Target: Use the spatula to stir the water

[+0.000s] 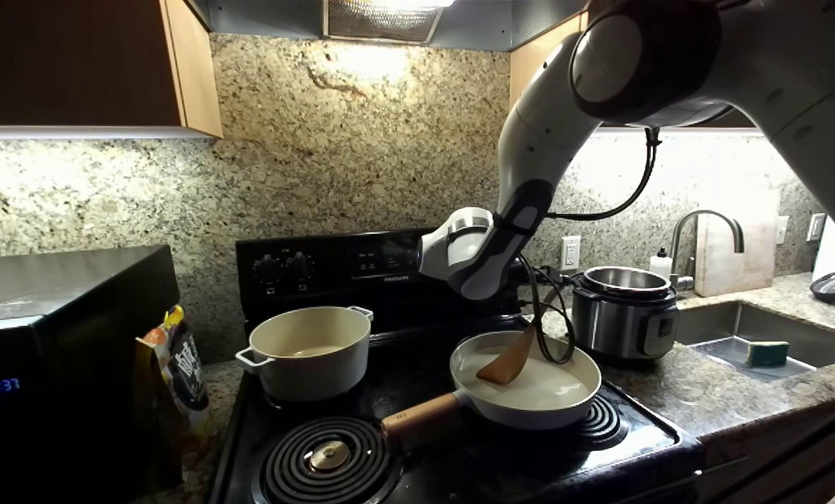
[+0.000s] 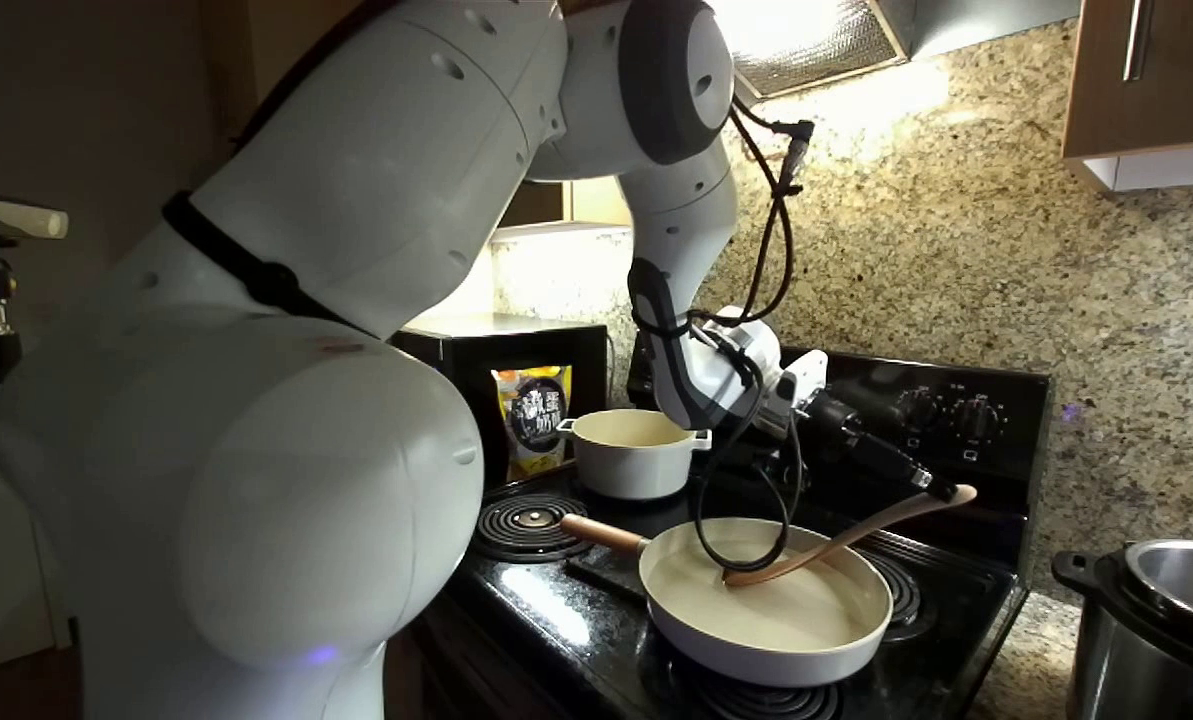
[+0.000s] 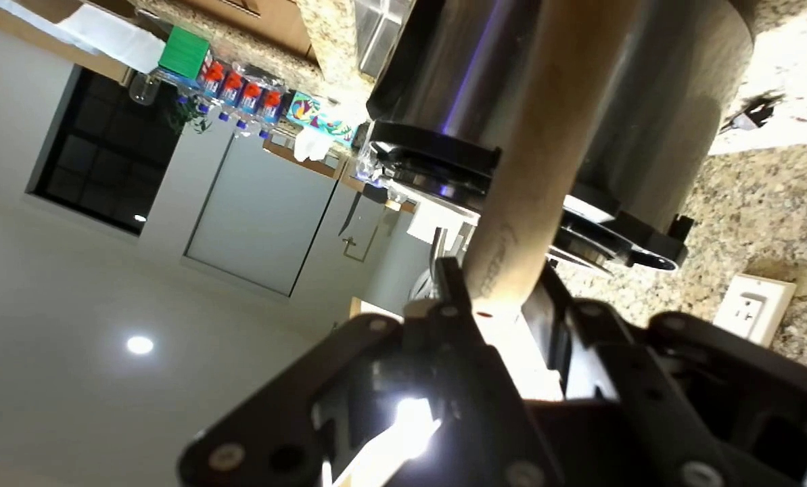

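We see a round pan [image 2: 766, 665] on the stove [image 1: 448, 462], and its rim goes all around the pale water [image 1: 557, 385]. The spatula [image 2: 861, 530] is in that pan: its flat end dips in the water on the side by the pan's wooden handle [image 1: 423, 411], and its long end leans up over the rim. We can't tell if it touches the rim. The end effector [image 3: 501, 284] is pinching the spatula near its top, higher than the rim. Most of the water is open, so there is lots of room inside the rim next to the flat end. A black cable [image 2: 741, 566] hangs down in a loop over the pan, close to the spatula and in the way. The stove's black back panel [image 1: 333, 269] stands up like a wall behind the pan. The steel pot [image 1: 609, 325] sits on the surface [image 1: 697, 395] just beside the stove's edge, and in the wrist view it looks big behind the spatula. On the other side, the cream pot [image 1: 312, 371] sits apart from the pan, and the pan's handle pokes out toward a coil burner [image 1: 330, 455]. Past the cream pot we see a bag [image 1: 185, 371] by a black box [image 1: 81, 378], and past the steel pot a sink [image 1: 784, 325] with a sponge [image 1: 767, 353].
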{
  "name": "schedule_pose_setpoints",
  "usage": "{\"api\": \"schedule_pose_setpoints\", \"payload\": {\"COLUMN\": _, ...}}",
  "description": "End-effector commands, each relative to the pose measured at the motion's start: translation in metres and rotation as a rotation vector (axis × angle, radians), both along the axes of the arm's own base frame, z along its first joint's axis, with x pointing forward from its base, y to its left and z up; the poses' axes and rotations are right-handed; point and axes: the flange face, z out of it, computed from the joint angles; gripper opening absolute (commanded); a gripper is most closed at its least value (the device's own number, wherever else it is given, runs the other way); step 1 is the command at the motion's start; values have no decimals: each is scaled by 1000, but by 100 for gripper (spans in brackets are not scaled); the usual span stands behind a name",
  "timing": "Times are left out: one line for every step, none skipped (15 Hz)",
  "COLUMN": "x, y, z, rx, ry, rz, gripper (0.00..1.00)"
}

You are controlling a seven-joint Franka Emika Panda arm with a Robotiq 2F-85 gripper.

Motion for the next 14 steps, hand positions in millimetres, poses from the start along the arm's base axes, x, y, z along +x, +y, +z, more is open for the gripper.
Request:
{"api": "schedule_pose_setpoints", "payload": {"x": -12, "y": 8, "z": -4, "rx": -5, "ry": 51, "rz": 53, "gripper": 11}}
{"api": "schedule_pose_setpoints", "payload": {"x": -16, "y": 9, "z": -6, "rx": -1, "ry": 60, "rz": 59, "gripper": 11}}
{"api": "schedule_pose_setpoints", "payload": {"x": -21, "y": 8, "z": -9, "rx": -1, "ry": 68, "rz": 60, "gripper": 11}}
{"api": "schedule_pose_setpoints", "payload": {"x": -26, "y": 7, "z": -11, "rx": 0, "ry": 77, "rz": 63, "gripper": 11}}
{"api": "schedule_pose_setpoints", "payload": {"x": -31, "y": 5, "z": -13, "rx": -3, "ry": 83, "rz": 58, "gripper": 11}}
{"api": "schedule_pose_setpoints", "payload": {"x": -37, "y": 2, "z": -15, "rx": -4, "ry": 89, "rz": 51, "gripper": 11}}
{"api": "schedule_pose_setpoints", "payload": {"x": -41, "y": -2, "z": -16, "rx": -4, "ry": 93, "rz": 41, "gripper": 11}}
{"api": "schedule_pose_setpoints", "payload": {"x": -45, "y": -5, "z": -17, "rx": -4, "ry": 98, "rz": 32, "gripper": 11}}
{"api": "schedule_pose_setpoints", "payload": {"x": -48, "y": -9, "z": -16, "rx": -5, "ry": 100, "rz": 20, "gripper": 11}}
{"api": "schedule_pose_setpoints", "payload": {"x": -50, "y": -11, "z": -15, "rx": -8, "ry": 101, "rz": 12, "gripper": 11}}
{"api": "schedule_pose_setpoints", "payload": {"x": -51, "y": -13, "z": -12, "rx": -21, "ry": 93, "rz": -4, "gripper": 11}}
{"api": "schedule_pose_setpoints", "payload": {"x": -51, "y": -15, "z": -10, "rx": -28, "ry": 91, "rz": -14, "gripper": 11}}
{"api": "schedule_pose_setpoints", "payload": {"x": -50, "y": -18, "z": -7, "rx": -34, "ry": 85, "rz": -23, "gripper": 11}}
{"api": "schedule_pose_setpoints", "payload": {"x": -48, "y": -20, "z": -4, "rx": -40, "ry": 77, "rz": -38, "gripper": 11}}
